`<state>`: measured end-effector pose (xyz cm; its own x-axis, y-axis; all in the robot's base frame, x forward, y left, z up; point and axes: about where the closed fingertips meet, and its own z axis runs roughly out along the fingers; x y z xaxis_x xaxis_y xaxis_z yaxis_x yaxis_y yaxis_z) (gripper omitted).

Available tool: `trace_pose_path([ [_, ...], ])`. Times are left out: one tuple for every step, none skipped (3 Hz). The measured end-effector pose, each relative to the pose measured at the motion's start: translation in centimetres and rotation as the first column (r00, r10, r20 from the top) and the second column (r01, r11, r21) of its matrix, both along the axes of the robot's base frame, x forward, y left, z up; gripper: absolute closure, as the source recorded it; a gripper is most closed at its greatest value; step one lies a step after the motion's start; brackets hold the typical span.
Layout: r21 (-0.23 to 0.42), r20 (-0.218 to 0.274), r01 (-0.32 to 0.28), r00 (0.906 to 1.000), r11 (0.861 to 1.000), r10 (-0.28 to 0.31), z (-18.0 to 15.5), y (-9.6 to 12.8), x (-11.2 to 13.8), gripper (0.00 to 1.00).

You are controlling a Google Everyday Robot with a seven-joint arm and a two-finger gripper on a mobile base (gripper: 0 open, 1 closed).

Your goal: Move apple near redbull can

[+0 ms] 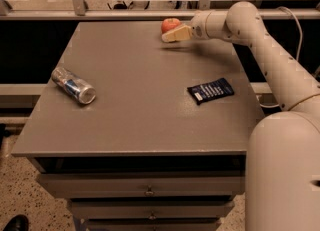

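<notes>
The apple (170,24), round and red-orange, sits on the grey table (140,105) at its far edge, right of the middle. My gripper (173,34) reaches in from the right and hangs right by the apple, its cream fingertips in front of the apple's lower right side. The redbull can (73,85), silver and blue, lies on its side near the table's left edge, far from the apple and the gripper.
A flat dark-blue snack packet (211,90) lies on the right part of the table. My white arm (270,60) spans the right side. A metal rail (100,14) runs behind the far edge. Drawers (145,190) sit below the front edge.
</notes>
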<state>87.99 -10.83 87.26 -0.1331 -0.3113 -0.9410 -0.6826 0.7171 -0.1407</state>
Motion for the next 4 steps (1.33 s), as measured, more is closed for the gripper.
trace_pose_path([
  [0.014,-0.016,0.009,0.9998,1.000,-0.009,-0.3,0.4,0.5,0.00],
  [0.031,-0.022,0.002,0.9998,1.000,-0.002,-0.5,1.0,0.7,0.12],
  [0.046,-0.030,-0.009,0.9995,0.999,0.010,-0.7,1.6,0.8,0.35],
  [0.057,-0.042,-0.023,0.9988,0.998,0.025,-1.0,2.1,0.6,0.58],
])
